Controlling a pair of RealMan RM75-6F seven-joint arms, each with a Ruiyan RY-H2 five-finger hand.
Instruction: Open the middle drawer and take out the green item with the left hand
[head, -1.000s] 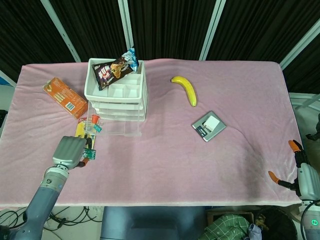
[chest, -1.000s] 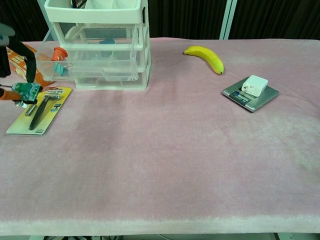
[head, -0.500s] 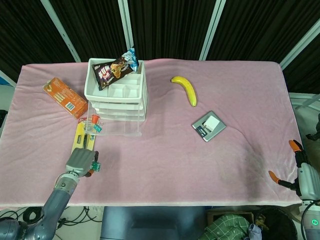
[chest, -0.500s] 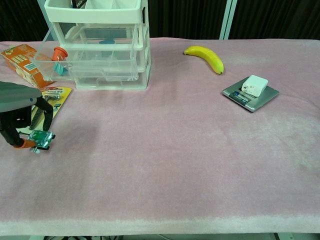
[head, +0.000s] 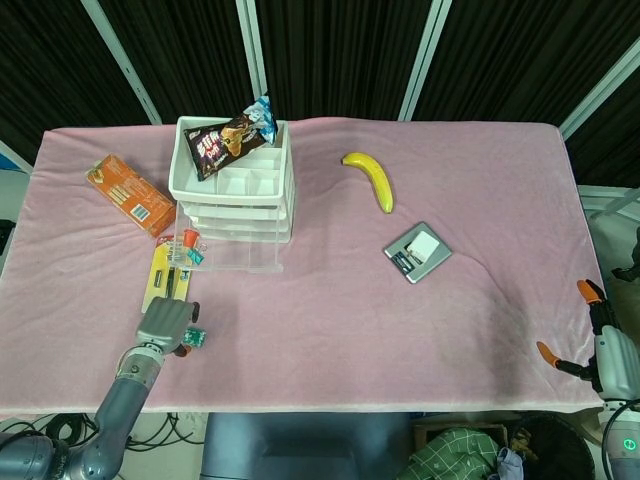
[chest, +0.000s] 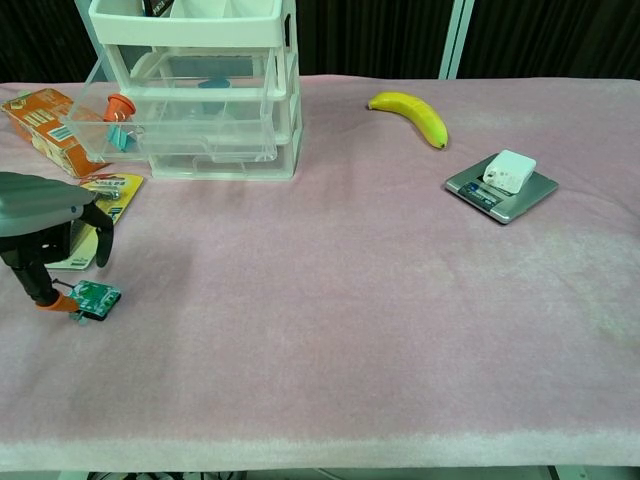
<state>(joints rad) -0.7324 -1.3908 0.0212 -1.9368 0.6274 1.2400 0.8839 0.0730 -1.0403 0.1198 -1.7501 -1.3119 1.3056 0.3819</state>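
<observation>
The green item (chest: 95, 297), a small circuit-board-like piece, lies flat on the pink cloth near the table's front left, also seen in the head view (head: 193, 340). My left hand (chest: 45, 225) (head: 165, 322) hovers just left of it. One orange fingertip (chest: 55, 301) touches its left edge while another finger (chest: 101, 243) is raised clear above it. The middle drawer (chest: 150, 135) (head: 228, 252) of the white drawer unit (chest: 200, 80) stands pulled out. My right hand (head: 600, 350) hovers near the table's front right edge, fingers spread, holding nothing.
In the open drawer are a red item (chest: 119, 105) and a teal item (chest: 122, 138). A yellow tool card (chest: 100, 200), an orange box (chest: 40, 115), a banana (chest: 410, 112), a scale (chest: 500, 185) and a snack bag (head: 232, 138) atop the unit are around.
My left hand carried the green item from over the yellow card toward the table's front and down onto the cloth. One finger has lifted off it. The right hand is still.
</observation>
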